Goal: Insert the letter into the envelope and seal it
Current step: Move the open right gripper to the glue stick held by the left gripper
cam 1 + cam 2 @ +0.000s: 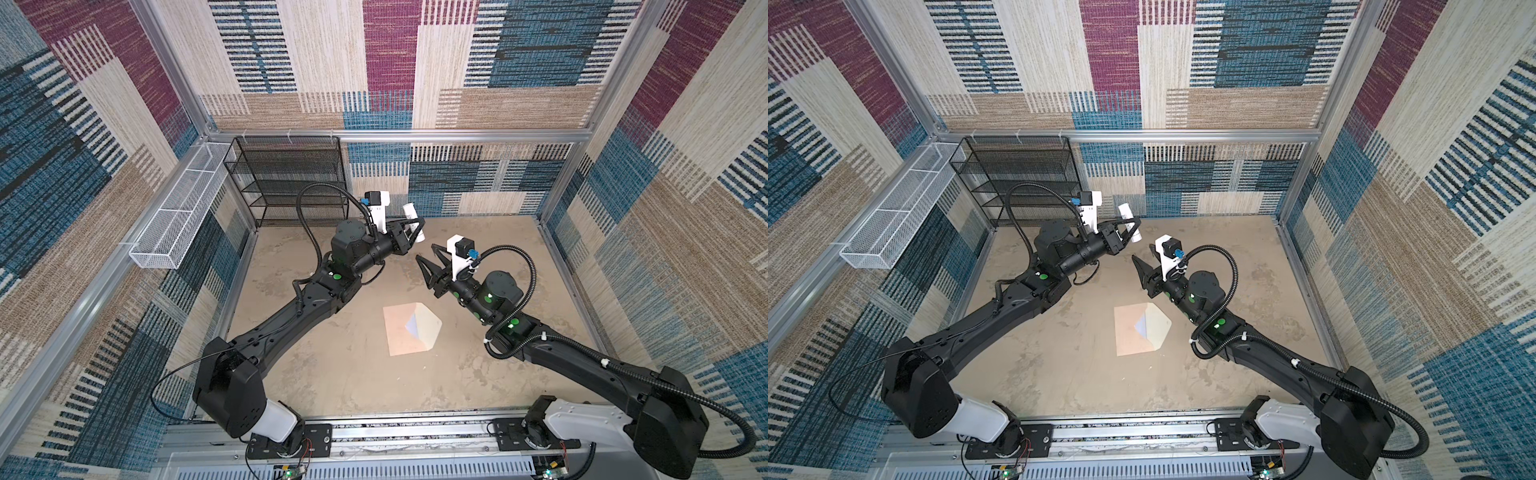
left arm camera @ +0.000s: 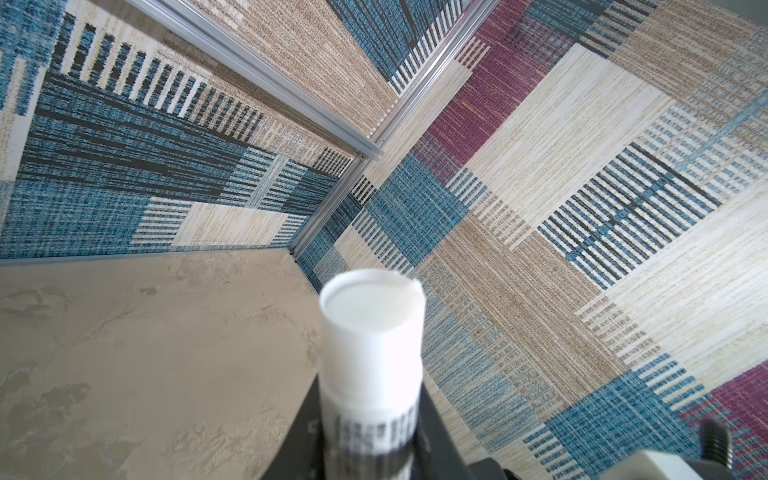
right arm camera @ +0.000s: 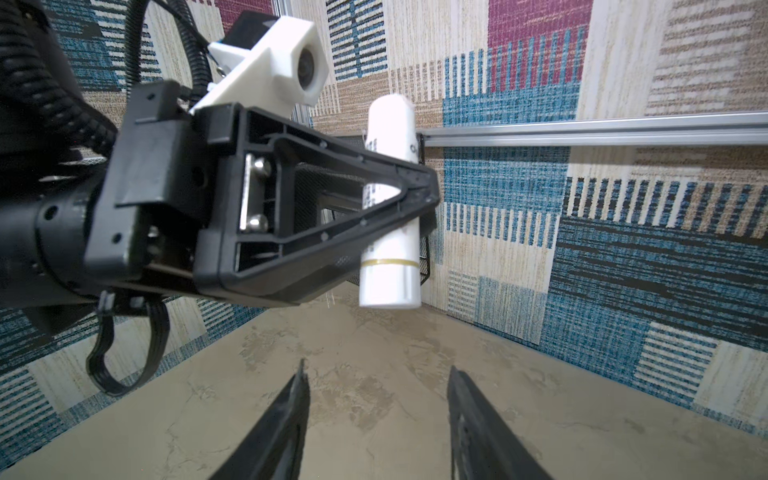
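Nearest: envelope (image 1: 399, 336) flat on table (image 1: 332, 374), flap (image 1: 430, 328) open, lying apart from both grippers. Beyond it, right gripper (image 1: 426, 252) raised, fingers (image 3: 299, 399) spread wide, empty. Farthest, left gripper (image 1: 417, 226) clamped on white tube (image 1: 410, 209). Right wrist view shows a yellow band round tube; left wrist view its flat end and printed side. Envelope shows in top views only.

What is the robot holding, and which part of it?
The left end effector pinches a white tube around its middle. The right end effector is open and holds nothing.
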`<state>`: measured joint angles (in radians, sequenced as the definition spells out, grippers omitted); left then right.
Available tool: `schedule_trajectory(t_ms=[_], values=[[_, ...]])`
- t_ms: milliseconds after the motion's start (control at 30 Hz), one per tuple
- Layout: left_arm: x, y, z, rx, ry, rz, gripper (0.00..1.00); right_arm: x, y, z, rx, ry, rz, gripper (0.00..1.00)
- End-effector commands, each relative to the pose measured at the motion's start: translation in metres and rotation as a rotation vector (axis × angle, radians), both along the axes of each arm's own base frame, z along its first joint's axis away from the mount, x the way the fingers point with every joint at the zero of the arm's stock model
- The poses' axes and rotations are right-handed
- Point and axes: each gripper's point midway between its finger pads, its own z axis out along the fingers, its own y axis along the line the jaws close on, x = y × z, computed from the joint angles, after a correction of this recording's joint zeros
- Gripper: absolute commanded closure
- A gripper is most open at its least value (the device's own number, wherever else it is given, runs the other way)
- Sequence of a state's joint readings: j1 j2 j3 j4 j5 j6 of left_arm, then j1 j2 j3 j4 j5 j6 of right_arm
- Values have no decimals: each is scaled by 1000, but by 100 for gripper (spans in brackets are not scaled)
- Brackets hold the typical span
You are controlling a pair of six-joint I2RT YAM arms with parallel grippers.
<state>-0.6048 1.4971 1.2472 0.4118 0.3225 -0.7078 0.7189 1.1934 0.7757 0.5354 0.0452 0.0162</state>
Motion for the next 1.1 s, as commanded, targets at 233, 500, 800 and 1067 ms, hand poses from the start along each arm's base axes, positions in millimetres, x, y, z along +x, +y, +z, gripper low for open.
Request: schedule_trajectory(t_ms=[233, 500, 800, 1067], values=[[-10, -6, 12, -38, -28, -32, 100, 8, 6, 22, -2, -93, -17, 52], [-14, -9, 13, -33, -38, -52, 100, 14, 6, 21, -19, -92, -42, 58], [-14, -11, 9, -30, -32, -58, 100, 15, 8, 21, -39, -94, -39, 70], [-15, -14, 4, -28, -15, -76, 100, 14, 9, 23, -47, -95, -31, 74]])
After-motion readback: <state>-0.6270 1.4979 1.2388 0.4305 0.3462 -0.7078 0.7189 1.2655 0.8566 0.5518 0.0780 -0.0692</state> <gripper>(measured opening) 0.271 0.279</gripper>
